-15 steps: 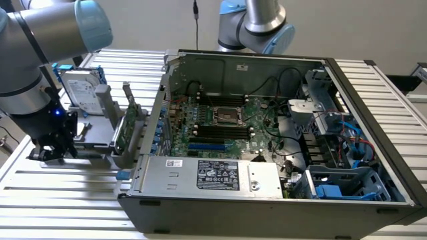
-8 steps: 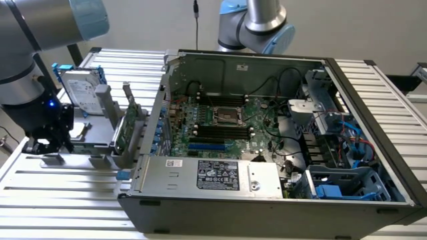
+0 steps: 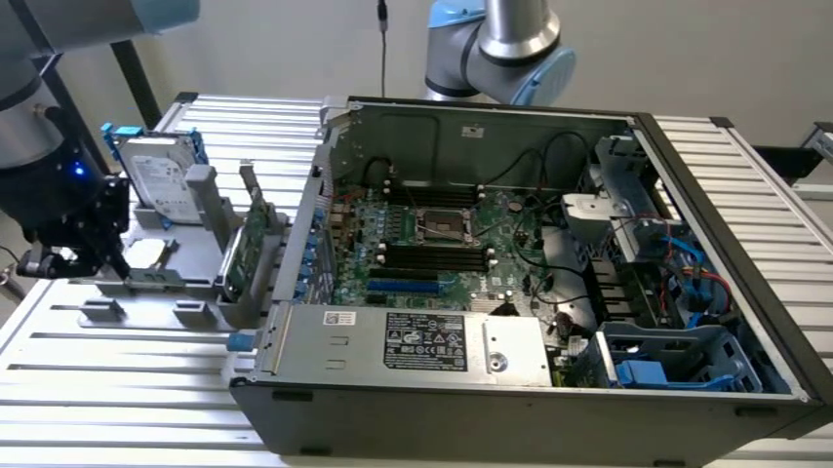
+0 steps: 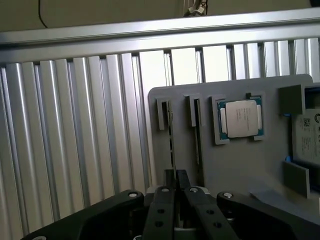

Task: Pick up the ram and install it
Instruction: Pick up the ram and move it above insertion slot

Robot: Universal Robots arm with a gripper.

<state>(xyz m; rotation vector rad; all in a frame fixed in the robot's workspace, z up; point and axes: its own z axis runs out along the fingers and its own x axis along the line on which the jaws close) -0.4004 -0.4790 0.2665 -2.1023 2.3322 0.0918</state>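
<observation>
the ram point(image 4: 171, 142) hangs on edge above a narrow slot of a grey holder tray point(image 4: 235, 165), seen end-on from the wrist as a thin dark line. the gripper point(image 4: 175, 175) sits right over it, and its black jaws are drawn narrow, apparently pinching the stick's upper edge. a second slot point(image 4: 196, 132) lies just beside it, and a processor chip point(image 4: 241, 117) rests in its own recess further along the tray. in the exterior view the tray sits on the slatted metal desk point(image 3: 131, 390) at that view's left, carrying a hard drive point(image 3: 163, 180) and an expansion card point(image 3: 254, 234) upright. the open computer case point(image 3: 521, 390) lies beside the tray, with the motherboard's memory slots point(image 3: 436, 255) well apart from the ram.

the hold looks slim: the jaws take a thin edge only. the stick could tilt in the grip or slip out.
</observation>
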